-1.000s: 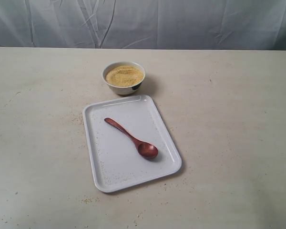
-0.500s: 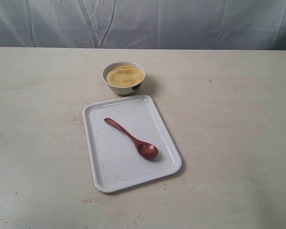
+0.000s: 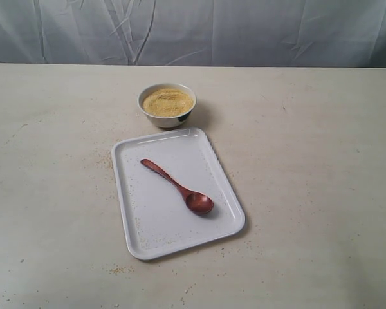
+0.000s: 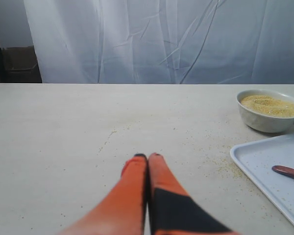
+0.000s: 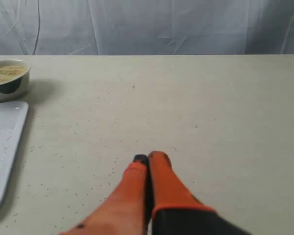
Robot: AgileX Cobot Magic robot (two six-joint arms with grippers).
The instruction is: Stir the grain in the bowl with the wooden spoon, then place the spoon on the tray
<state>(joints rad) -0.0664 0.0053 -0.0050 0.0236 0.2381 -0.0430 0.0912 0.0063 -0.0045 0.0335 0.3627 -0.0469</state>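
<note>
Lying diagonally on the tray point(image 3: 148, 238), the wooden spoon point(image 3: 177, 187) is seen with its oval head toward the near right and its slim handle toward the far left. The bowl point(image 3: 164, 120) stands just beyond the tray's far edge and is filled nearly to the rim with the grain point(image 3: 168, 102); loose specks are scattered on the tray and the table point(image 3: 309, 161).

The left gripper point(image 4: 147, 157) and the right gripper point(image 5: 148, 159) are each shown over bare table with the fingers pressed together and nothing held.

The spoon is judged light, stiff and smooth, so slipping is likely. It is probably best taken across the handle, around its middle, where the curve seems to lift it off the tray. Gentle stirring is advised, since the small bowl may slide and the grain spills easily.
</note>
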